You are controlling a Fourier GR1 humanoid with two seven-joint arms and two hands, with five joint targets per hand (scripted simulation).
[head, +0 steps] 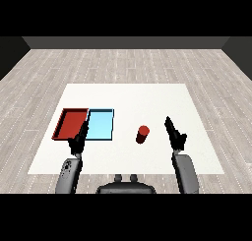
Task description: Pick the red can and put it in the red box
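Right robot hand (174, 133) open, red can (142, 134) upright near its left.

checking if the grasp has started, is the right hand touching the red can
Apart. In the head view, bare white table shows between the robot's right hand and the small red cylindrical can, which stands upright alone to that hand's left.

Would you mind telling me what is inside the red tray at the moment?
Nothing shows inside the red tray; its floor looks bare. The left hand covers its near right corner, so that bit is hidden. The red can stands on the table.
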